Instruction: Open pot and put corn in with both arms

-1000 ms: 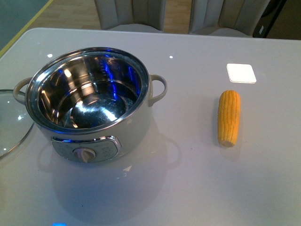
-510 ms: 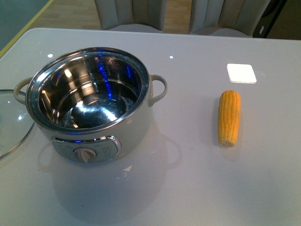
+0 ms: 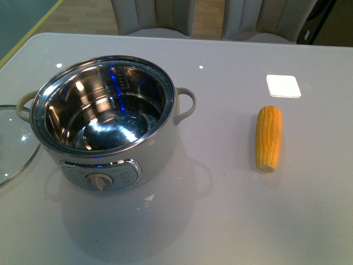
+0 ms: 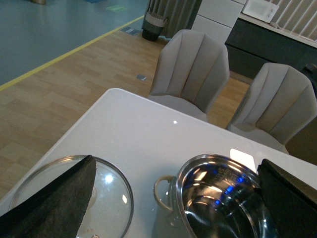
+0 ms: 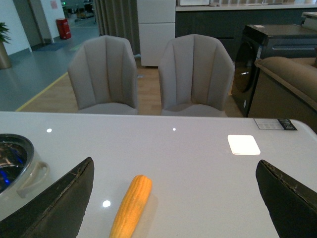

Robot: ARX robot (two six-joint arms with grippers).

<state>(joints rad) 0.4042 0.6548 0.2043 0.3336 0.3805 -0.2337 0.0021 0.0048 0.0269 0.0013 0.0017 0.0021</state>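
Pot (image 3: 162,146) is open and its steel bowl is empty. The glass lid (image 3: 11,146) lies just beside the pot, on its left. Corn (image 3: 268,138) lies flat on the table, well to the pot's right. My left gripper (image 4: 177,159) and right gripper (image 5: 174,161) have jaws spread wide and hold nothing. Risks: an off-centre pinch could roll the round cob away, and a careless release could bounce it off the pot's rim.

On my worktop (image 3: 231,221) I count one pot (image 3: 161,148), one corn cob (image 3: 268,138), one glass lid (image 3: 12,144) and one white square tile (image 3: 283,85). Behind it stand two grey chairs (image 5: 103,74).
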